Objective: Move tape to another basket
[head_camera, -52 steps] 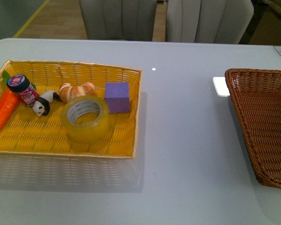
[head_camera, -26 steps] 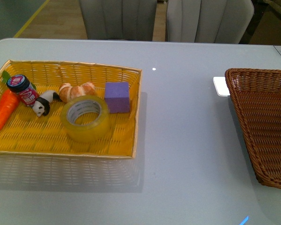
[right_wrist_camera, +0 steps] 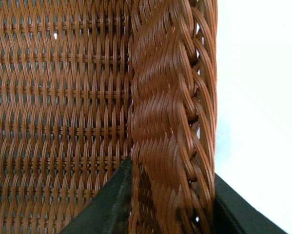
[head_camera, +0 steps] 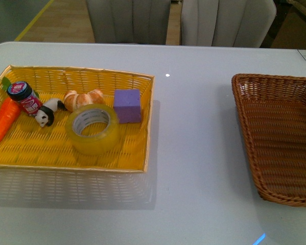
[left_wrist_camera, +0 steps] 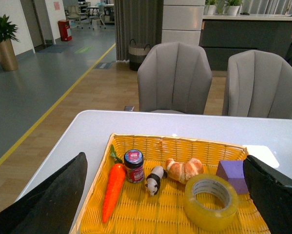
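Observation:
The tape point(head_camera: 91, 128), a yellowish roll with a white core, lies flat in the yellow woven basket point(head_camera: 91, 71) on the left of the table. In the left wrist view the tape point(left_wrist_camera: 209, 201) lies below and ahead of my left gripper point(left_wrist_camera: 165, 195), which hangs open and wide above the yellow basket, touching nothing. The dark brown basket point(head_camera: 278, 132) stands empty at the right edge of the front view. My right gripper point(right_wrist_camera: 170, 200) is shut on that basket's braided rim point(right_wrist_camera: 170, 112), one finger inside and one outside. Neither arm shows in the front view.
The yellow basket also holds a carrot point(head_camera: 3, 122), a small jar point(head_camera: 24, 97), a panda figure point(head_camera: 46, 115), a croissant point(head_camera: 84, 98) and a purple block point(head_camera: 127, 105) close behind the tape. Bare table separates the two baskets. Two grey chairs point(head_camera: 130, 20) stand beyond the far edge.
The brown basket has slid left toward the table's middle, covering the white card that lay beside its far corner. The tape and the yellow basket have not moved.

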Controlling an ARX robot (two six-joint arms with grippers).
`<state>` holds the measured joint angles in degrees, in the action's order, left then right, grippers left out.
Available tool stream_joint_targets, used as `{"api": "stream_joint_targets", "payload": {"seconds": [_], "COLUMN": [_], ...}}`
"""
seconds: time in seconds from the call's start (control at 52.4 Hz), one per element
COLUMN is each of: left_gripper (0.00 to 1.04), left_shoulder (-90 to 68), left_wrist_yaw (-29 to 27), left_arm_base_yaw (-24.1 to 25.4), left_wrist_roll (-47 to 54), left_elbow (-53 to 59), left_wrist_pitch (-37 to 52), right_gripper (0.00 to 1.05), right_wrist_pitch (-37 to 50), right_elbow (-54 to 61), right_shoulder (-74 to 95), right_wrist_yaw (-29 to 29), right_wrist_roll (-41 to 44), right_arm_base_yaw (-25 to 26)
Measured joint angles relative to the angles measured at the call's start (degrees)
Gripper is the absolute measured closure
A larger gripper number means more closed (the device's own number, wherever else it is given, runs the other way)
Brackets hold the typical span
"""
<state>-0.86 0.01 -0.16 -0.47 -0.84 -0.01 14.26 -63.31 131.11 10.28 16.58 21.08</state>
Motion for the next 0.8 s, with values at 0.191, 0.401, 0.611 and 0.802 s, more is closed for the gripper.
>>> {"api": "stream_joint_targets", "payload": {"seconds": [0.191,0.401,0.611,0.802], "left_gripper": [0.09,0.09,0.09,0.09], "left_shoulder": [0.0,0.0,0.0,0.0], "left_wrist_yaw": [0.0,0.0,0.0,0.0], "left_arm_base_yaw": [0.0,0.0,0.0,0.0], "left_wrist_roll": [0.0,0.0,0.0,0.0], "left_elbow": [0.0,0.0,0.0,0.0], "left_wrist_pitch": [0.0,0.0,0.0,0.0], "right_gripper": [1.00,1.00,1.00,0.75], "right_wrist_pitch": [1.6,2.6,3.7,4.3], "right_elbow": [3.0,3.7,3.7,4.1], "right_shoulder": [-1.8,-1.9,-1.9,-1.9], "right_wrist_yaw": [0.7,-0.3,-1.6,-1.7], "right_wrist_roll": [-6.5,-13.2,-18.3,-19.0], "right_arm_base_yaw": [-6.4,-13.6,-17.9,-17.9]}}
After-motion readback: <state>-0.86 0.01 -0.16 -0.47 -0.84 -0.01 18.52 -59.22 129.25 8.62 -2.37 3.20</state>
